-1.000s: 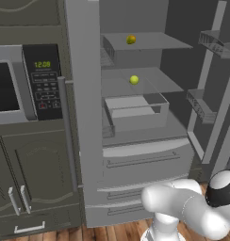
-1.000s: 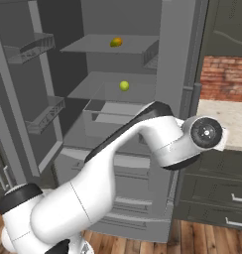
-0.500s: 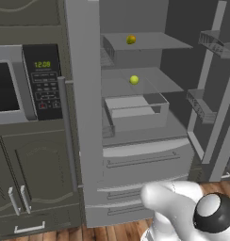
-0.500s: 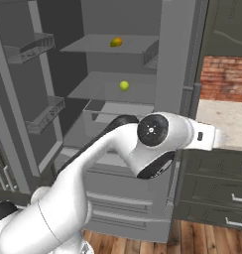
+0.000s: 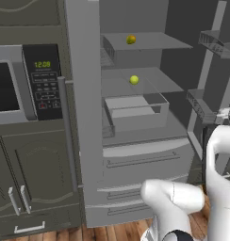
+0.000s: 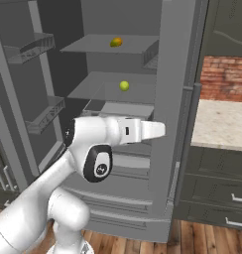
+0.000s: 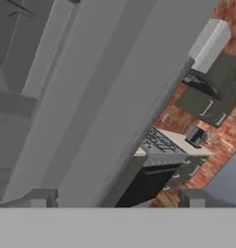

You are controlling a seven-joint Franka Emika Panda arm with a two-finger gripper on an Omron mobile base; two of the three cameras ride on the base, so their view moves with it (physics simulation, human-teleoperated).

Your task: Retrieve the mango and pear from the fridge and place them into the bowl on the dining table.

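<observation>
The grey fridge stands with its doors open. On its top shelf lies the orange-yellow mango. One shelf lower sits the yellow-green pear. My white forearm reaches rightward below the pear's shelf, toward the right door's edge. In the hand view my gripper is open, its fingertips far apart with nothing between them, facing the grey door panel. The bowl and the dining table are out of view.
A microwave sits in dark cabinets left of the fridge. To its right are a stone counter, a brick wall, a stove and a hood. Door bins jut out.
The arm has swung: its elbow dropped and shifted left in the right base view, and the forearm now points right. The jaws opened slightly wider. The fruits have not moved.
</observation>
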